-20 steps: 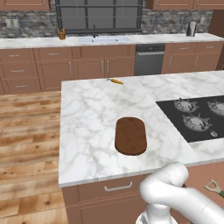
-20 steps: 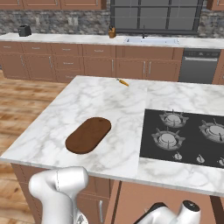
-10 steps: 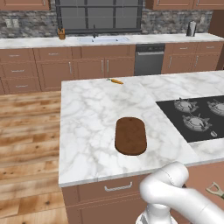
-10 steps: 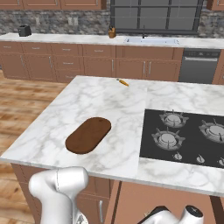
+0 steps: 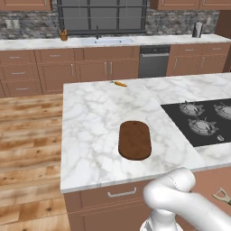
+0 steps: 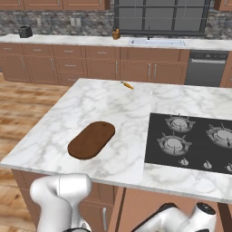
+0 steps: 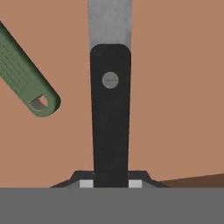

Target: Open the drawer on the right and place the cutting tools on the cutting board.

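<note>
The knife (image 7: 110, 111) lies in the drawer (image 7: 175, 87), its black handle between the fingers (image 7: 136, 183), long axis straight ahead; whether they grip it I cannot tell. The peeler (image 7: 24, 74) lies beside; cutting board (image 5: 134, 140) waits on the counter (image 5: 90, 122)

Island counter (image 5: 90, 126), white marble w/ grey veins, over reddish-brown cabinets. On it: cutting board (image 5: 134, 139), dark brown, rounded ends, lying flat near front edge, nothing on top. Small orange carrot (image 5: 119, 83) at far edge, well apart from board. Black cooktop (image 6: 190, 141) set into the marble on the right, burners w/ grates, knobs along its front side.

Drawer floor (image 7: 175, 87), reddish-brown wood: knife (image 7: 110, 109) lies flat on it, black handle w/ one rivet, silver blade pointing to top of hand view. Peeler (image 7: 24, 74) w/ green handle lies just beside, left of knife, angled, hole in handle end; not touching the knife.
</note>
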